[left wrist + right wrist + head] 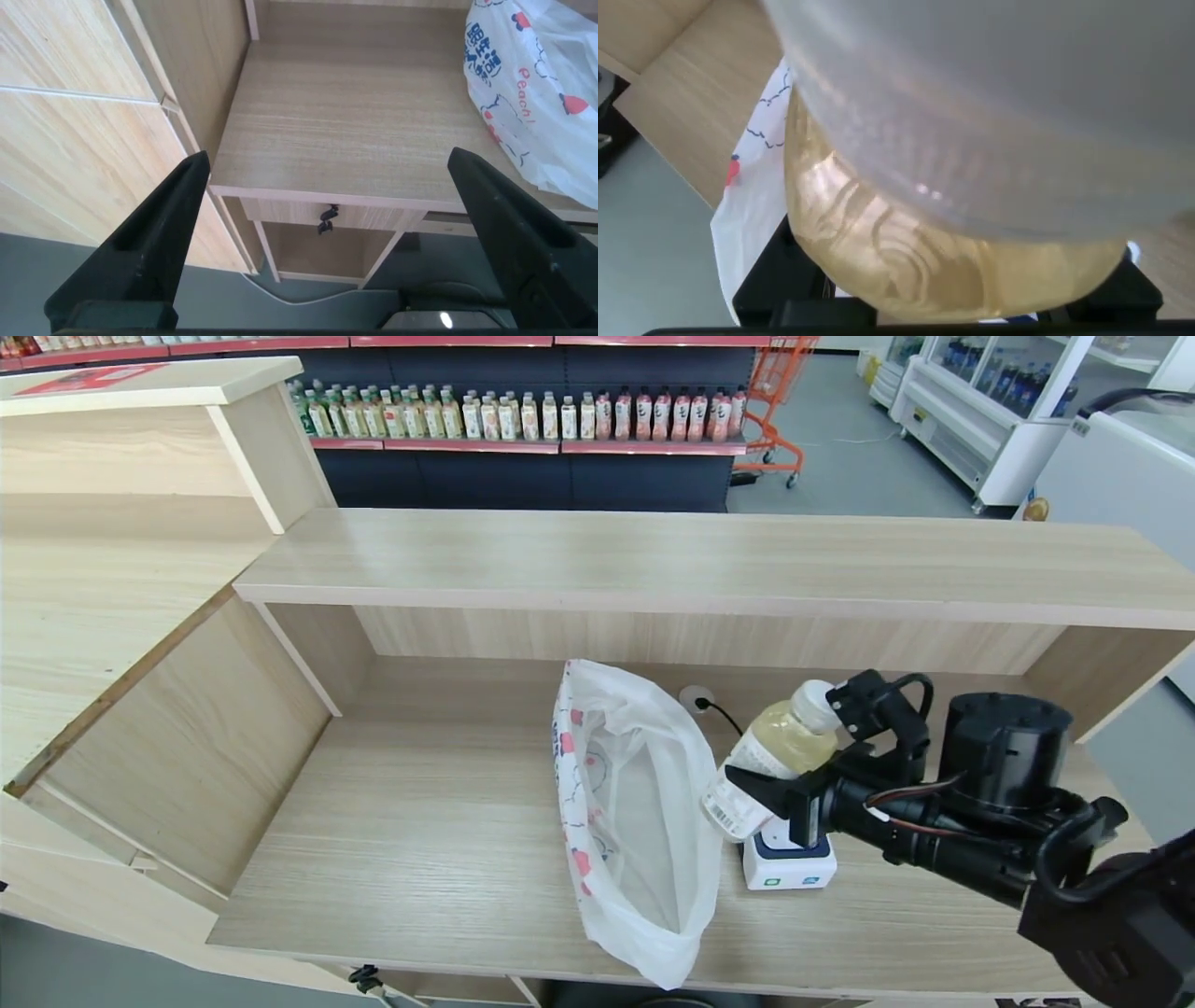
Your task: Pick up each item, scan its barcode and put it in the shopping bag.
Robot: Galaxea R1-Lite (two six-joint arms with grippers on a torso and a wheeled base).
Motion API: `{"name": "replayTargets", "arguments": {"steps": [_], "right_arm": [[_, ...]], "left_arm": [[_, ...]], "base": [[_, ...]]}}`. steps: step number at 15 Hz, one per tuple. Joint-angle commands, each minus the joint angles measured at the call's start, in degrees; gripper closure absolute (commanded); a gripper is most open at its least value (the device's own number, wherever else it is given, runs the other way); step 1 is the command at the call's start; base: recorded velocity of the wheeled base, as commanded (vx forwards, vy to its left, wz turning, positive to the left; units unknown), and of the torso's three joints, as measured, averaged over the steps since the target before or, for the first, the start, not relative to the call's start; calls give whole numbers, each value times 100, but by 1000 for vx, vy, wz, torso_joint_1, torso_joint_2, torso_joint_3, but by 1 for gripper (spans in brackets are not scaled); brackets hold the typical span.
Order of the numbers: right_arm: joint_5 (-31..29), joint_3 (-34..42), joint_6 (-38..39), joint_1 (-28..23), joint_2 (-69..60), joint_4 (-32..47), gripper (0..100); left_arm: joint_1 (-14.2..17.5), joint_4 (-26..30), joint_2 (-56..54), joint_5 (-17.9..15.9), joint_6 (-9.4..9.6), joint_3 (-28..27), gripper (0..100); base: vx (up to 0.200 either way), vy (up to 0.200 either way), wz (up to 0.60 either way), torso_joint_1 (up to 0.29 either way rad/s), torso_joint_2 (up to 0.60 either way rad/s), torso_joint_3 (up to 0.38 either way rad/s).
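My right gripper [794,775] is shut on a bottle [770,756] of pale yellow drink with a white cap, held tilted above the white barcode scanner [789,863], its barcode label at the lower end. Close up, the bottle [906,233] shows its yellow liquid between dark fingers. The white shopping bag [635,821] with red print lies open on the counter just left of the scanner; its edge [523,84] also shows in the left wrist view. My left gripper [332,233] is open, hanging over the counter's near left corner, with nothing in it.
The wooden counter [420,821] sits in a recess, with a raised shelf behind and a side wall on the left. A black cable runs from a round port [695,698] at the back. Store shelves with bottles stand beyond.
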Motion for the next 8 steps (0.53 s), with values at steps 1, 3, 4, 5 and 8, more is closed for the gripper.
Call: {"name": "replayTargets", "arguments": {"steps": [1, 3, 4, 5, 8], "right_arm": [[32, -118, -56, 91, 1168, -691, 100], [155, -382, -83, 161, 1651, -1219, 100], [173, -540, -100, 205, 1836, -1271, 100], [173, -733, -144, 249, 2003, -1280, 100], [182, -1278, -179, 328, 2319, -1210, 100]], "left_arm": [[0, -1, -2, 2, 1, -4, 0], [0, -1, -2, 2, 1, -4, 0], [0, -1, -2, 2, -8, -4, 0], [0, -1, -2, 2, 1, -4, 0], [0, -1, -2, 2, 1, -4, 0]], "base": [[0, 0, 0, 0, 0, 0], [0, 0, 0, 0, 0, 0], [0, 0, 0, 0, 0, 0], [0, 0, 0, 0, 0, 0], [0, 0, 0, 0, 0, 0]]}}
